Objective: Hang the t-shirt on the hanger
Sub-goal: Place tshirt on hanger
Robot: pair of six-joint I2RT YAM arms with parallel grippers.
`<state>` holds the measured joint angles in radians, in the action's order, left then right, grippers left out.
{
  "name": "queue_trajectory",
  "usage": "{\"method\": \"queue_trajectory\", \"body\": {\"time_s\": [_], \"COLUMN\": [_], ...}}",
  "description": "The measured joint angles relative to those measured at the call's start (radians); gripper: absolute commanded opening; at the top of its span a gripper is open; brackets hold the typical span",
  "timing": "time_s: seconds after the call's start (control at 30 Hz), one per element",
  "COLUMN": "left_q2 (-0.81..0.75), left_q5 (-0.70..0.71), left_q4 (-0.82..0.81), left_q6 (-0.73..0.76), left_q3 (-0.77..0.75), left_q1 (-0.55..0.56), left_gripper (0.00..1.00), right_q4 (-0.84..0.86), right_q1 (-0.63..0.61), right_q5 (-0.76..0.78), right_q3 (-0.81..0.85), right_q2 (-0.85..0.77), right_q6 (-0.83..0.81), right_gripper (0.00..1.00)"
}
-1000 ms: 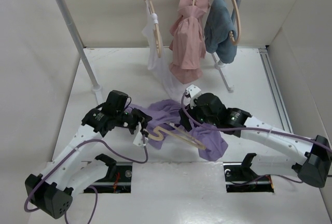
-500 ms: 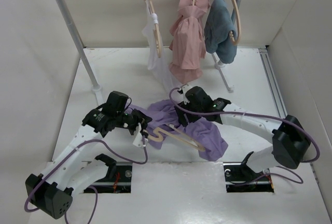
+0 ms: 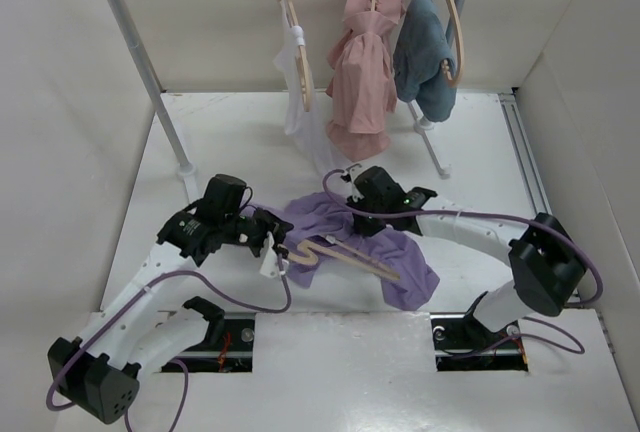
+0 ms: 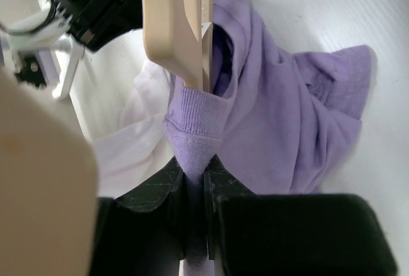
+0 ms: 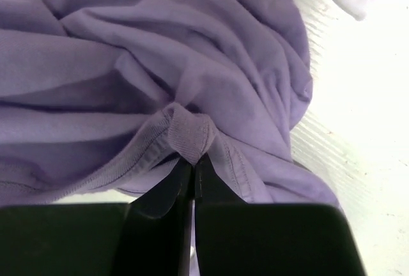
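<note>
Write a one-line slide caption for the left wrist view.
Left hand pinching the lavender t-shirt by its ribbed collar, wooden hanger close beside, above the white table.

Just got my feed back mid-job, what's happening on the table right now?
Both arms are working the lavender t-shirt, which lies crumpled on the white table. The left gripper is shut on its ribbed collar, where one arm of the wooden hanger appears to enter the neck opening. The right gripper is pinched shut on another ribbed edge. The shirt is not yet dressed onto the hanger.
</note>
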<state>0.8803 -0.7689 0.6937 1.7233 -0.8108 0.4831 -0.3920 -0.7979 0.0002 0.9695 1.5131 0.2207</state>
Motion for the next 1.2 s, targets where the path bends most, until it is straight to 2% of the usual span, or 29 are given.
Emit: {"method": "queue_trajectory", "body": {"time_s": [0.13, 0.27, 0.43, 0.57, 0.7, 0.8, 0.93, 1.1, 1.17, 1.2], "left_q2": [-0.006, -0.008, -0.005, 0.022, 0.065, 0.082, 0.122, 0.207, 0.223, 0.227], "left_q5": [0.041, 0.072, 0.104, 0.137, 0.184, 0.238, 0.285, 0.298, 0.272, 0.258], "left_q4": [-0.082, -0.165, -0.23, -0.303, -0.314, -0.327, -0.338, -0.351, -0.352, -0.353], "left_q6": [-0.179, -0.307, -0.409, -0.485, -0.498, -0.502, -0.521, -0.57, -0.598, -0.61], "left_q3": [0.002, 0.034, 0.064, 0.064, 0.064, 0.064, 0.061, 0.026, 0.004, -0.01], "left_q1": [-0.001, -0.049, -0.077, -0.077, -0.067, -0.026, 0.005, 0.048, 0.055, 0.059], "left_gripper": [0.0, 0.0, 0.0, 0.0, 0.0, 0.0, 0.0, 0.0, 0.0, 0.0], "right_q4": [-0.009, -0.037, -0.1, -0.133, -0.166, -0.196, -0.226, -0.147, -0.103, -0.092], "right_q1": [0.042, 0.154, 0.256, 0.276, 0.28, 0.249, 0.124, -0.005, -0.022, -0.024], "right_q5": [0.029, 0.067, 0.1, 0.114, 0.122, 0.156, 0.219, 0.198, 0.158, 0.143], "right_q3": [-0.042, -0.153, -0.201, -0.202, -0.204, -0.177, -0.06, 0.056, 0.056, 0.056], "right_q2": [-0.061, -0.244, -0.438, -0.507, -0.555, -0.576, -0.53, -0.426, -0.404, -0.396], "right_q6": [0.018, 0.047, 0.08, 0.092, 0.094, 0.085, 0.046, -0.032, -0.067, -0.08], "right_gripper": [0.0, 0.0, 0.0, 0.0, 0.0, 0.0, 0.0, 0.0, 0.09, 0.2]}}
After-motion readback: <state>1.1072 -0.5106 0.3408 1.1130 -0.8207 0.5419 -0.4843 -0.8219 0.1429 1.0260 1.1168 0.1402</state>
